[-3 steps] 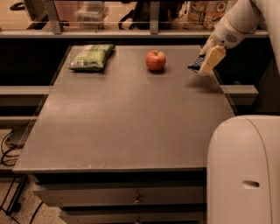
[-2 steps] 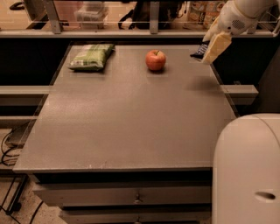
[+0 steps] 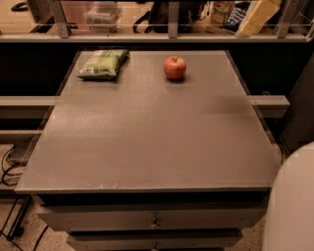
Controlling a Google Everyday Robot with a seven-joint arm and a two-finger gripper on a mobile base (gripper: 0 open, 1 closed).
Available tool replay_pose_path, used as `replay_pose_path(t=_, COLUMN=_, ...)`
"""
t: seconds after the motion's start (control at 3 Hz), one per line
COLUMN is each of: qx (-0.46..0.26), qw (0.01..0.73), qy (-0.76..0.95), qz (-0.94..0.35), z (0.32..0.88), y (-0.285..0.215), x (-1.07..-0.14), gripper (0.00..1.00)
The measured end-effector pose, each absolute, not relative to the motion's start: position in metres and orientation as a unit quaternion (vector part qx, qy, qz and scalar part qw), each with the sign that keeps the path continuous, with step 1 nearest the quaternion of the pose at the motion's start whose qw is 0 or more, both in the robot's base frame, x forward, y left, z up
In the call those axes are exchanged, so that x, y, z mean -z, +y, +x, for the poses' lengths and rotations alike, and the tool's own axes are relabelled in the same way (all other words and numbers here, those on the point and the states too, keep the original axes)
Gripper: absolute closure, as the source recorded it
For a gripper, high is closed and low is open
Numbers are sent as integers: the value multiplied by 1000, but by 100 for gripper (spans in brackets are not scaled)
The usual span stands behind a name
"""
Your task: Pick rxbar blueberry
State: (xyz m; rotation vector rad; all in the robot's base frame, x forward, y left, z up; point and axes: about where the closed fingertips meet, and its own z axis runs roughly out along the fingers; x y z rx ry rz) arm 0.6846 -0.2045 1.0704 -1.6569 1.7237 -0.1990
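Nearest the camera, well below the gripper and slightly to its right, the robot's white body (image 3: 294, 206) fills the lower right corner. Below and to the left of the gripper, the drawer fronts (image 3: 152, 220) under the grey table (image 3: 147, 142) face the viewer, each with a small central knob. Dark cables (image 3: 10, 164) lie on the floor, far to the gripper's left and below it.

On the far part of the tabletop, a red apple (image 3: 174, 67) stands upright, down and to the left of the gripper and well apart from it. A green puffy snack bag (image 3: 104, 62) lies flat further left still, near the table's far left corner.

Beyond the table runs a metal railing (image 3: 169, 19) at the gripper's own height. The gripper (image 3: 248, 24) hangs at the top right, above the table's far right corner, its tan fingers (image 3: 260, 12) clamped on the rxbar blueberry (image 3: 238, 15). The dark navy bar with pale print sits against the gripper's left side, held clear of the tabletop.
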Motion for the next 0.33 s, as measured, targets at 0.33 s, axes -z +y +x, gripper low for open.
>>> replay_pose_path(t=0.33, qx=81, qw=367, qy=665, qz=-645, z=682, y=-203, x=-1077, gripper=100)
